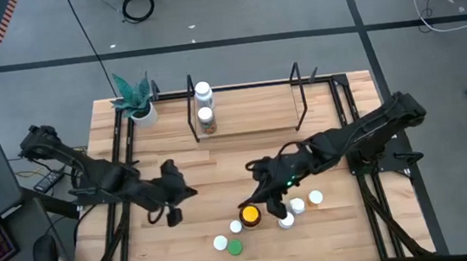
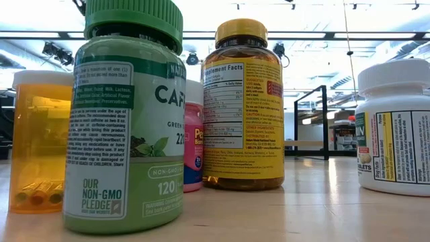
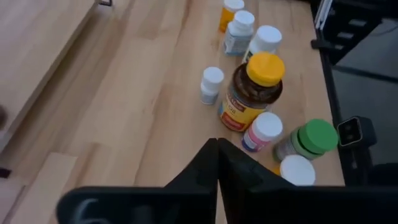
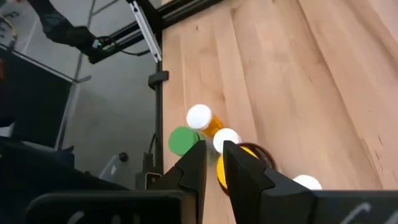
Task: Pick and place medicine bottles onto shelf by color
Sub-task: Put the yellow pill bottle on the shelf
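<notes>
The left gripper [image 1: 173, 217] hangs over bare wood on the left half of the surface [image 1: 221, 179], well apart from the bottle cluster; its jaws are fully closed and hold nothing, the two fingers meeting along one seam in the left wrist view. The right gripper [image 1: 262, 199] is positioned over the cluster near the front edge, directly above the amber bottle with the yellow cap [image 1: 249, 215]. Its jaws stand slightly apart; the right wrist view shows the yellow cap in the narrow gap below them, and contact with the bottle cannot be determined. The remaining loose bottles stand close around the amber one: the green-capped bottle [image 1: 234, 248], a white-capped bottle [image 1: 220, 243] just beside it, and further white-capped bottles [image 1: 315, 197] to the right. The shelf [image 1: 245, 112] sits at the rear of the surface, with two white-capped bottles [image 1: 205, 107] standing near its left end. A potted plant [image 1: 137, 101] stands at the rear left corner.
</notes>
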